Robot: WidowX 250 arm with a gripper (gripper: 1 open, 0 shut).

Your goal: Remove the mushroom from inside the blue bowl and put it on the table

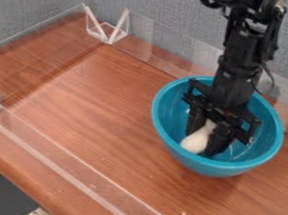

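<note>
Lifting the mushroom (198,140) out of the blue bowl (172,121) is the step in hand, as I judge it. Its pale stem is visible low inside the bowl, at about 7 o'clock from the bowl's centre, and the cap I cannot see. The fingers (216,133) point down into the bowl and are clamped on the mushroom, though the contact itself is partly hidden. The next move calls for a rise straight up until the mushroom clears the rim, then a carry toward 9 o'clock over the bare bench (87,102). The bowl holds nothing else that I can see.
</note>
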